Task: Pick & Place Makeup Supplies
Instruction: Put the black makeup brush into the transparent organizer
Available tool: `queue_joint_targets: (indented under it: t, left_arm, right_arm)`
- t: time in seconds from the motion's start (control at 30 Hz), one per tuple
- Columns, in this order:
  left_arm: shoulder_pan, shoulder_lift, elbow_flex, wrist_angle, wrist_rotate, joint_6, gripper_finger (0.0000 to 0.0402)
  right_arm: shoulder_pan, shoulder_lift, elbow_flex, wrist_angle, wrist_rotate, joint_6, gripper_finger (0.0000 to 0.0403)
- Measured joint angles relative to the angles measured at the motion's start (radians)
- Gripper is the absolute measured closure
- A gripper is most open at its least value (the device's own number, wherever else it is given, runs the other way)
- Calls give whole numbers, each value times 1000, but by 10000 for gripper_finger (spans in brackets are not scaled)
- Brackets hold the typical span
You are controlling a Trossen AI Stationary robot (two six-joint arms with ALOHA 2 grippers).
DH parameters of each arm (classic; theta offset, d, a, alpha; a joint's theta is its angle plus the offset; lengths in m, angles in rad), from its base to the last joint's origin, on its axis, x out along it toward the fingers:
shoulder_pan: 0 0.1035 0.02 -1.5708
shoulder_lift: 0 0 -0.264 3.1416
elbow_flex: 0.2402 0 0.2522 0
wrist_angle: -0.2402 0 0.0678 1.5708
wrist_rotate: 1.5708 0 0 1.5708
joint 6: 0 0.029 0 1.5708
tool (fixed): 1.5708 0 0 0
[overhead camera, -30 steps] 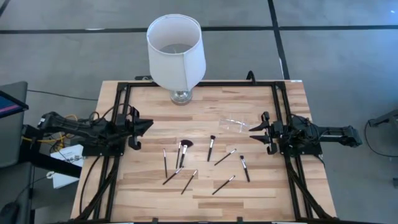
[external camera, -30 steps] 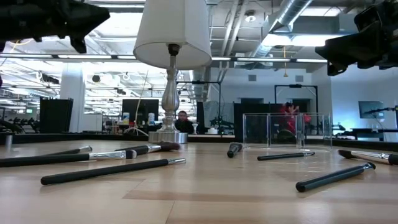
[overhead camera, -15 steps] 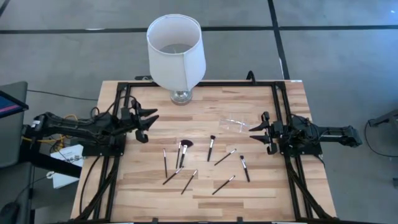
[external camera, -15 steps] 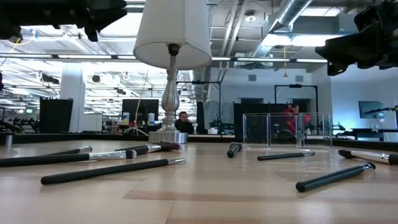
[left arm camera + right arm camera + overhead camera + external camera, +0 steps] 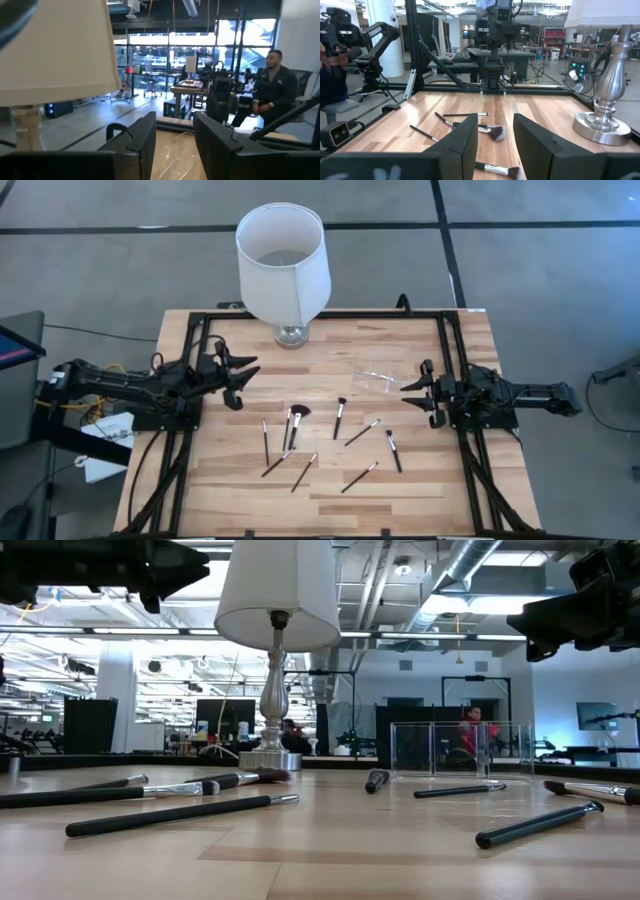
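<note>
Several thin makeup brushes lie flat on the wooden table, scattered at its middle. One has a wider fluffy head. My left gripper is open and hovers above the table's left part, left of the brushes and below the lamp's shade. My right gripper is open and hovers at the table's right side, facing the brushes. Neither touches anything. In the low view both show high above the tabletop: left gripper, right gripper.
A lamp with a large white shade stands on its metal base at the far middle of the table. A small clear plastic holder stands just in front of my right gripper. A black frame rims the table.
My left gripper has travelled from the table's left edge toward the right and slightly toward the far edge, staying high above the tabletop. The right arm and the brushes have kept still.
</note>
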Motion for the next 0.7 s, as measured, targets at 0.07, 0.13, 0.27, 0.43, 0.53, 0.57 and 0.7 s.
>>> queue_joint_targets:
  t: [0.07, 0.13, 0.27, 0.43, 0.53, 0.57, 0.7]
  left_arm:
    - [4, 18, 0, -1, -4, -15, 275]
    - [4, 48, 0, -1, 14, -74, 275]
    - [-1, 160, 0, -24, 104, -255, 275]
    - [-12, 368, 0, -32, 118, -387, 275]
    - [-12, 474, 0, -31, 119, -447, 275]
    - [-12, 501, 0, -32, 119, -464, 275]
    - [-12, 567, 0, -25, 118, -517, 275]
  right_arm:
    - [0, 0, 0, 0, 0, 0, 286]
    - [0, 0, 0, 0, 0, 0, 286]
    - [-2, 0, 0, 11, 1, 0, 286]
    - [-3, 0, 0, 10, 1, 0, 286]
    - [-3, 0, 0, 12, 1, 3, 286]
    - [-2, 0, 0, 18, 0, 37, 286]
    - [6, 0, 0, 80, 4, 309, 286]
